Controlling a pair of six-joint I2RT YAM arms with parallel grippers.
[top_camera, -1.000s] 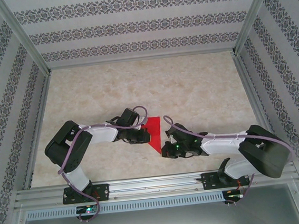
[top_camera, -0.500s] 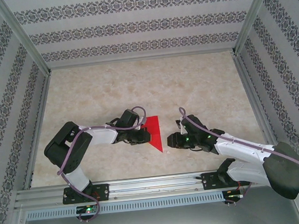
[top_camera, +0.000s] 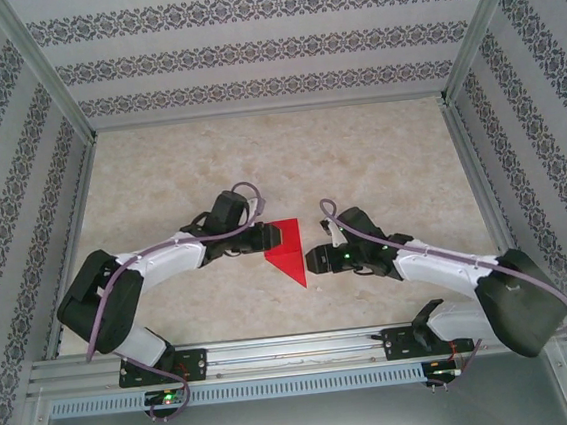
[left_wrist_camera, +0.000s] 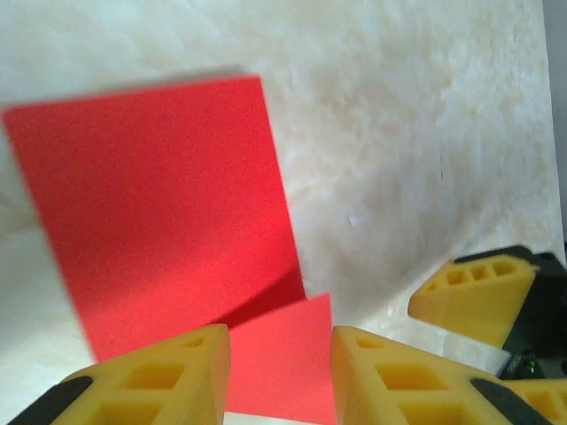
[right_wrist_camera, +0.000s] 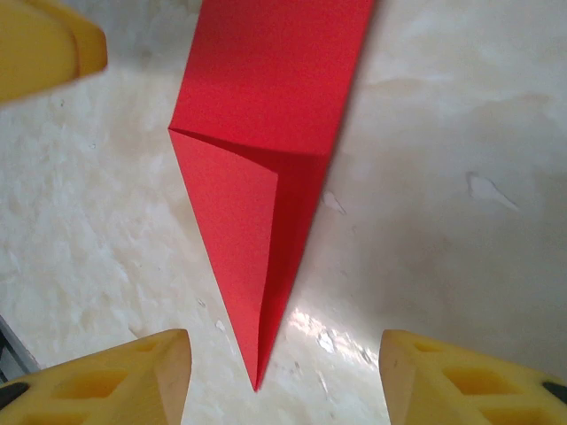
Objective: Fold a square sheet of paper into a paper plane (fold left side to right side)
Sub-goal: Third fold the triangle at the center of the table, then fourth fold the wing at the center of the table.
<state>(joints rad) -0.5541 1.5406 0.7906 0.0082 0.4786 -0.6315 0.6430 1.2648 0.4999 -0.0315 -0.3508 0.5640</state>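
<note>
Noted red paper sheet [top_camera: 289, 252] [left_wrist_camera: 168, 221] [right_wrist_camera: 266, 106] flat on bench [top_camera: 359, 165], folded narrow, one end creased to a point. Point just ahead of right tool [top_camera: 313, 260] [right_wrist_camera: 283, 345], between its parted fingers, untouched. Left tool [top_camera: 271, 236] [left_wrist_camera: 279, 372] likewise released, astride opposite edge. Wing folds judged pending.

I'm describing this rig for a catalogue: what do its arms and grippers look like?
The left arm and right arm share one build: white link shells between bulky black joint housings, with a thin purple cable looping along each. A small green light glows on the right wrist. The fingers are yellow wedges with rectangular cut-outs and black insets.
</note>
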